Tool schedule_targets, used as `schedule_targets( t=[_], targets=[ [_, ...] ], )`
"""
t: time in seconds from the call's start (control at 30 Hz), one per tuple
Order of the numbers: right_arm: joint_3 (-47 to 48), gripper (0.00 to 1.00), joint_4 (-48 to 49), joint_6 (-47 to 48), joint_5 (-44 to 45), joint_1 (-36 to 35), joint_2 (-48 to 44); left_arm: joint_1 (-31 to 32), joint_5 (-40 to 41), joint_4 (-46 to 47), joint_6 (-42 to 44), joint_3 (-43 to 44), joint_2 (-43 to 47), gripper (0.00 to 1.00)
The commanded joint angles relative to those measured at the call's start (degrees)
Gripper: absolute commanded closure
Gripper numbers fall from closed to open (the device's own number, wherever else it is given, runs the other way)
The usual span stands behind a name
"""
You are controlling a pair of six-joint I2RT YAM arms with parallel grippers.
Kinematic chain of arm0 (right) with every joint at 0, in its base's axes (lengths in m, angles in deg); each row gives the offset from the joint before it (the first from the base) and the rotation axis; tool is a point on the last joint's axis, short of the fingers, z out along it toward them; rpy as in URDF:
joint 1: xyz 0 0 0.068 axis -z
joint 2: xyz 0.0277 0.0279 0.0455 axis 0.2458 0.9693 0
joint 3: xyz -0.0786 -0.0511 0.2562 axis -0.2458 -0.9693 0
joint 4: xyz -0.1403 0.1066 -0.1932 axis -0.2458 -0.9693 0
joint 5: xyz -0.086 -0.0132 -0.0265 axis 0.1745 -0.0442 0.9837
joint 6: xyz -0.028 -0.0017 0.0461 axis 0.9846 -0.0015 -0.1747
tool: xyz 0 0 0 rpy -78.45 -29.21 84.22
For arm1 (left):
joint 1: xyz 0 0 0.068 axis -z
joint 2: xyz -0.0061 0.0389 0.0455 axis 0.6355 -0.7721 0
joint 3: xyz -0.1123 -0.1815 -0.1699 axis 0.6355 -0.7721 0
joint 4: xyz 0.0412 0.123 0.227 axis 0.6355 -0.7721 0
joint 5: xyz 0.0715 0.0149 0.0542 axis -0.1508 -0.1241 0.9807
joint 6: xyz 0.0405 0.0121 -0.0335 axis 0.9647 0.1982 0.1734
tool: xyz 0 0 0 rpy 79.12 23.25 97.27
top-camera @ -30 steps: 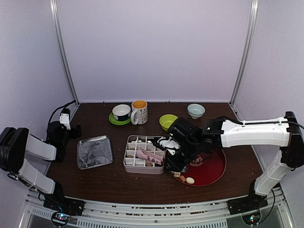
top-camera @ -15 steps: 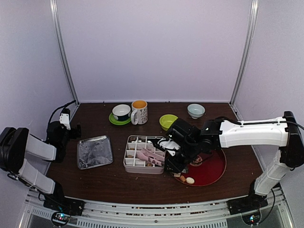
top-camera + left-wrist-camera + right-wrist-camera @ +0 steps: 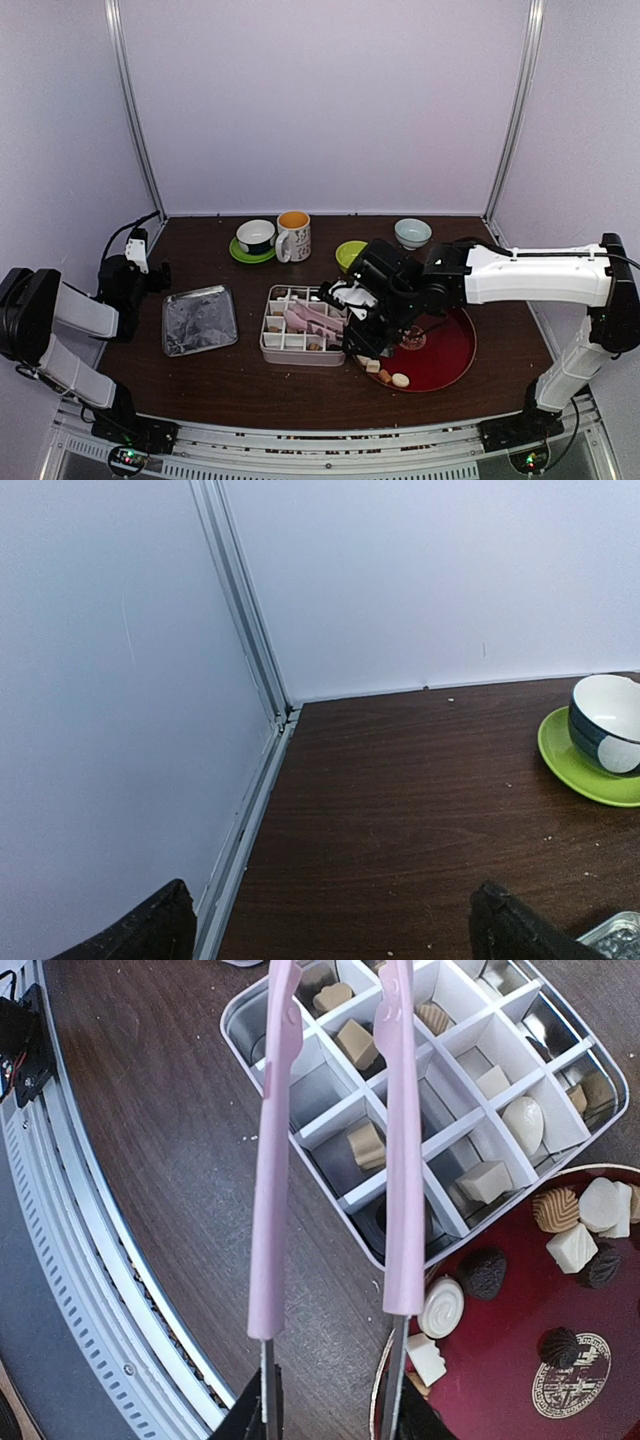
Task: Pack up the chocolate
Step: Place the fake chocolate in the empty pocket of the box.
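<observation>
The dark brown wooden bench [image 3: 250, 375] carries everything here. The white-and-black right arm [image 3: 530, 275] reaches in over it from the right, while the black-and-white left arm [image 3: 70, 320] stays folded at the far left edge, well apart from the work. The round dark red tray [image 3: 450, 365] lies under the right arm. Just beside it on the left stands the pale square tin with white dividers [image 3: 300, 357], and farther left lies a crinkled silver rectangular tray [image 3: 198, 320]. The right gripper [image 3: 330, 1415] has its jaws closed on the handle end of the long pink plastic tongs [image 3: 268, 1160], one black finger outside each pink arm. The two arms run side by side with a gap between them, out over the tin's near compartments (their tips are cut off by the top of the wrist view, so I cannot tell whether they pinch anything). The left gripper [image 3: 330, 935] has its jaws spread wide, holding and touching nothing. The small white, cream, tan and dark brown chocolate pieces [image 3: 485, 1180] are split. Several sit singly in the tin's compartments, and the others lie loose on the red tray, some near its edge closest to the tin.
</observation>
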Motion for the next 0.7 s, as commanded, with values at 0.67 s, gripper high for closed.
schedule_targets(
  t=[0.67],
  targets=[
    [11.3,0.69,-9.5,-4.5,-7.1,2.8,7.0,-0.4,-0.5,3.3,0.5,0.5,0.2,0.02]
  ],
)
